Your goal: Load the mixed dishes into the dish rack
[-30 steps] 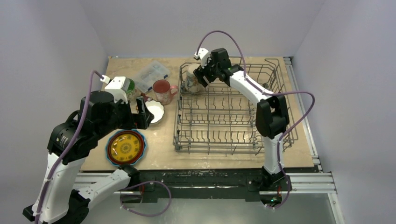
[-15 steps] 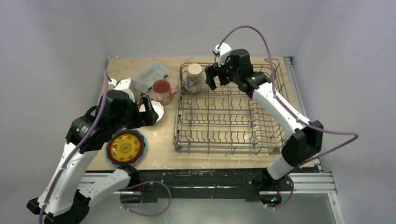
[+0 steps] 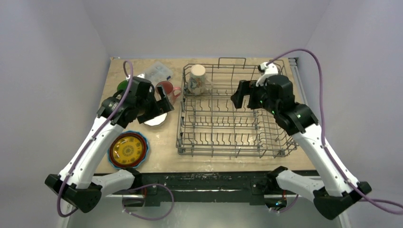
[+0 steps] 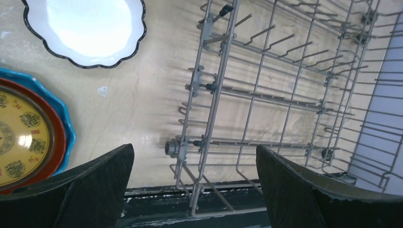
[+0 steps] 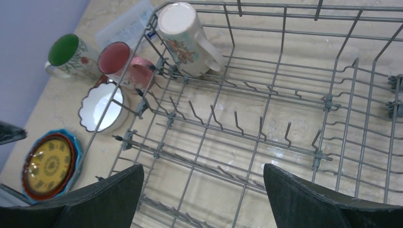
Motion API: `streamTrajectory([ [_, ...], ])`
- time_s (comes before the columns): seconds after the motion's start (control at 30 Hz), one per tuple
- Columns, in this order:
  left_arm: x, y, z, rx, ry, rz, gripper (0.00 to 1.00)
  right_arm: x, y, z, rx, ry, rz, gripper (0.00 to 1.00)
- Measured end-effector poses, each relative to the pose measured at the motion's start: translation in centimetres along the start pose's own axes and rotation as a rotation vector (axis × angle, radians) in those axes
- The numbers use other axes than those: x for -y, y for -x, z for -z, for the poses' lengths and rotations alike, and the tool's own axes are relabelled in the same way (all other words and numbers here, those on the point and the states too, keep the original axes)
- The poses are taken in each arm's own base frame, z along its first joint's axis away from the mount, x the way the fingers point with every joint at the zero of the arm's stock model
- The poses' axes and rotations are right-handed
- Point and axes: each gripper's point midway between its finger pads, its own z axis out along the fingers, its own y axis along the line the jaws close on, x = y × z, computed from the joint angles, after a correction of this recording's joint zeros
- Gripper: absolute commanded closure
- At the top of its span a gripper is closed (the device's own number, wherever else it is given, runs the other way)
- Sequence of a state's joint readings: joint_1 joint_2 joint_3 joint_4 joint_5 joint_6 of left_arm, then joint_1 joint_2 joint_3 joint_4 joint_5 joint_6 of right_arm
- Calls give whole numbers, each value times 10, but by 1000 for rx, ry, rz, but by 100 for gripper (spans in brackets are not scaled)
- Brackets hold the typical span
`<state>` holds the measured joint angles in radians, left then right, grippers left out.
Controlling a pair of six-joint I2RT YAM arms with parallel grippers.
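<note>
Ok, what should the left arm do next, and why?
Probably lower the left jaws, which stand open, onto the white scalloped bowl. It lies close by them on the table, outside the dish rack, which holds only one cream mug.

Inside the rack (image 3: 228,151) only a mug (image 3: 197,79) blocks, at 11 o'clock; tines (image 5: 236,122) line the floor; a bowl (image 5: 102,108) crowds its 9 o'clock side.
</note>
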<state>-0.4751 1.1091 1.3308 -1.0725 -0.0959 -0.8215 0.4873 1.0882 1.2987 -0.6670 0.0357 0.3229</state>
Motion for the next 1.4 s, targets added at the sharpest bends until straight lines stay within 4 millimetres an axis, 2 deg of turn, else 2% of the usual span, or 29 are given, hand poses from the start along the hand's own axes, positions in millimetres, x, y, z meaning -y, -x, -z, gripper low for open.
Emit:
streamTrajectory([
  [0.1, 2, 10, -9, -7, -2, 58, 0, -2, 1, 23, 52, 22, -44, 1],
  [0.23, -4, 31, -29, -7, 22, 138, 0, -7, 9, 40, 101, 53, -70, 1],
  [0.43, -36, 55, -78, -55, 143, 235, 1, -6, 1, 37, 63, 45, -86, 1],
  [0.57, -45, 65, -110, -97, 196, 226, 7, 4, -11, 31, -11, -13, -68, 1],
  [0.7, -44, 78, -130, -100, 210, 189, 17, 11, -21, 30, -56, -46, -33, 1],
  [0.87, -47, 92, -151, -87, 241, 127, 19, 11, -14, 42, -13, -32, -6, 1],
  [1.0, -58, 94, -169, -99, 291, 85, 20, 10, -10, 43, -7, -30, 12, 1],
  [1.17, -66, 94, -192, -129, 327, 45, 23, 12, -12, 34, -34, -39, 30, 1],
  [1.4, -61, 115, -220, -112, 323, 17, 39, 12, -13, 34, -38, -43, 32, 1],
])
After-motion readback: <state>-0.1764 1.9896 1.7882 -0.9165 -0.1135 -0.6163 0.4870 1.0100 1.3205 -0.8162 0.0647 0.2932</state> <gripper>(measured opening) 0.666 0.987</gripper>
